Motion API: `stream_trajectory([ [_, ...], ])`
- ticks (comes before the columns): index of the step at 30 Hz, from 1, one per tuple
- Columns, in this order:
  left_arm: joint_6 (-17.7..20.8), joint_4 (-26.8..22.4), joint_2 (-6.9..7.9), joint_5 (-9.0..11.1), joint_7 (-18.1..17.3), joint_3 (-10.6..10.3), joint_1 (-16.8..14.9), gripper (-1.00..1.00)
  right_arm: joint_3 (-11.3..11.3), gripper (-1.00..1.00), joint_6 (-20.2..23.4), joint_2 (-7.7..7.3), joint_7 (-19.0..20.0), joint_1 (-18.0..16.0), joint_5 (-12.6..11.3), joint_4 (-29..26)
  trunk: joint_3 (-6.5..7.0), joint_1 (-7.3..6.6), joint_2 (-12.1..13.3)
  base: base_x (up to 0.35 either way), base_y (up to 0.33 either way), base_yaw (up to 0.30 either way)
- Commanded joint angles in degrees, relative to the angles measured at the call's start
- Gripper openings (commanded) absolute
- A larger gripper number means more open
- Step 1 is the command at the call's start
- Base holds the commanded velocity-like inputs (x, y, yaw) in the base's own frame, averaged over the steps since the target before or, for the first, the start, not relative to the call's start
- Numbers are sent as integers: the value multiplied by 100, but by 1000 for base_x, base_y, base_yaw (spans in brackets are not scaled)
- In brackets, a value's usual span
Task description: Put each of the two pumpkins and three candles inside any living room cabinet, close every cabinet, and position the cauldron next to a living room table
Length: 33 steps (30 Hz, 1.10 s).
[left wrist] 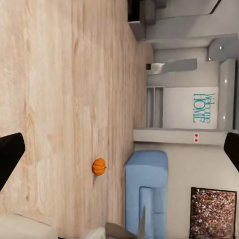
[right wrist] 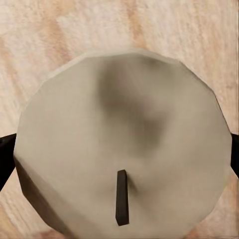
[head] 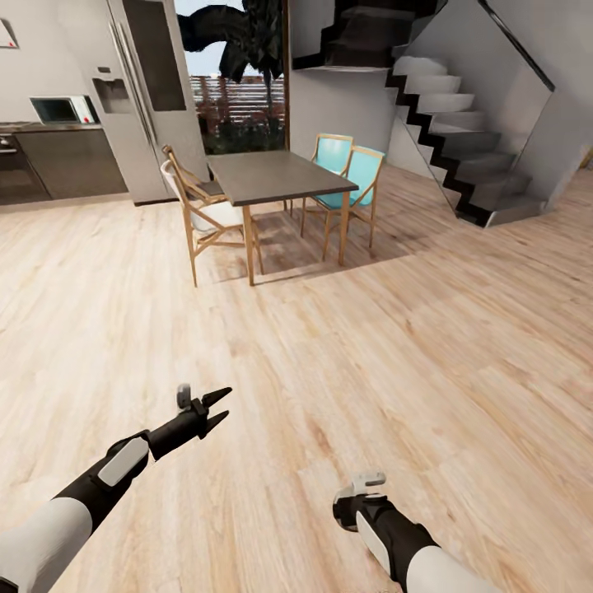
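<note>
Now candle (right wrist: 124,149) between right fingers (right wrist: 6,154).

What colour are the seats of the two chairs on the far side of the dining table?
Turquoise chairs, clearest in the head view.

- The floor (head: 395,346) is light wood boards, and it goes all across the room.
- A dark table (head: 276,175) with wooden legs stands in the middle, far back.
- Two blue chairs (head: 350,177) sit on one side of it, and two wooden chairs (head: 198,206), one with a white seat and one with a dark grey seat, on the other.
- Behind the table is a tall window (head: 235,74) with trees and sky outside.
- A big grey fridge (head: 148,91) stands next to the window.
- Stairs (head: 461,123) with white steps go up past a grey wall.
- A blue sofa (left wrist: 148,191) sits near a wall with a picture (left wrist: 213,213) on it.
</note>
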Motion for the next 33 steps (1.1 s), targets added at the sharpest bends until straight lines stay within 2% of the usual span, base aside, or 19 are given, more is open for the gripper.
stream_trajectory([
  [1,0,-2,-1,-1,0,-2,0,100,0,-100,0,0,0,4,4,0,18,-23,42,0,0,-278],
  [33,18,21,34,49,-26,27,0,100,0,-100,-10,2,5,55,4,-7,526,-725,1325,0,0,-279],
])
